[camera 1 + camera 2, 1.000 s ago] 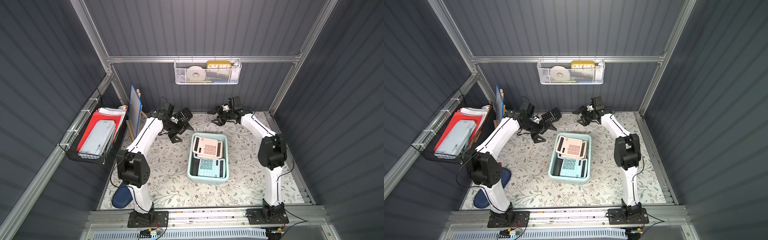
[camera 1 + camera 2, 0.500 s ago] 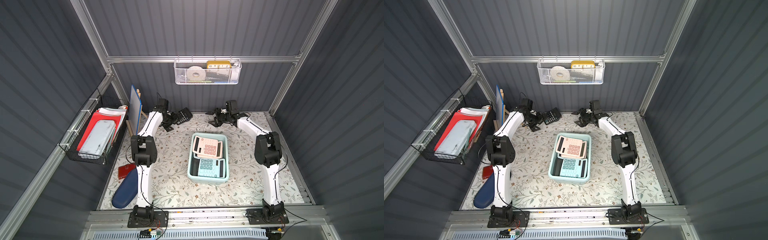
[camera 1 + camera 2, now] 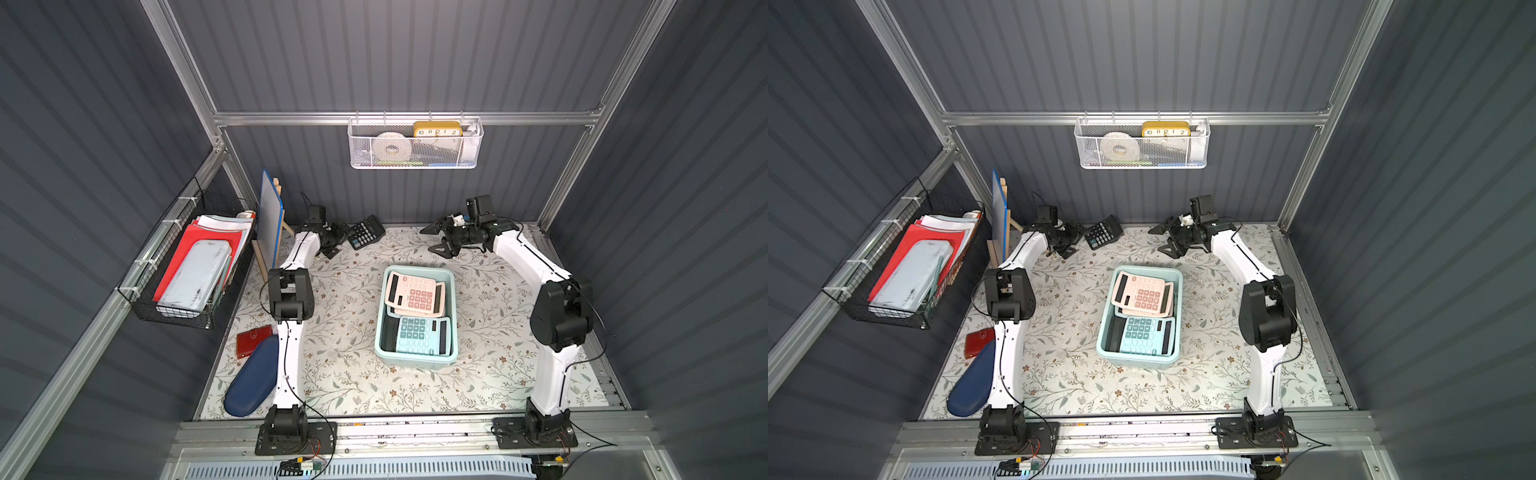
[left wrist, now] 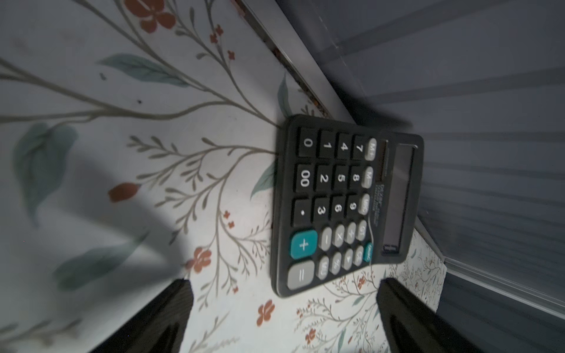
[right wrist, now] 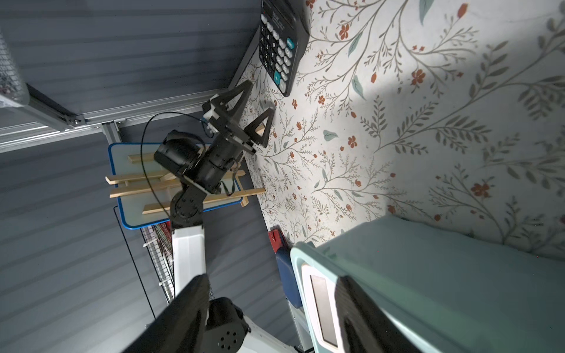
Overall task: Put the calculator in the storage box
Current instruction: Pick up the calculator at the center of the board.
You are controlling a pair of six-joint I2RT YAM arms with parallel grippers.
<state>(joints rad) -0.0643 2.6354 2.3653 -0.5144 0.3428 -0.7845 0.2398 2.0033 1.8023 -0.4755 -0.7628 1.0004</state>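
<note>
Left arm straightened; left hand was spread wide just short of black calculator | needed to straddle its edges before pinching | right hand half-spread, empty

Mostly plastic and metal, a little wood

The calculator is matt black plastic with a glossy display; the box is smooth mint plastic with a soft sheen. The floral cover looks smooth and matt, the ribbed walls matt grey, the rails brushed metal. Mesh basket: white-coated metal; wire basket: black wire; easel: bare wood.
</note>
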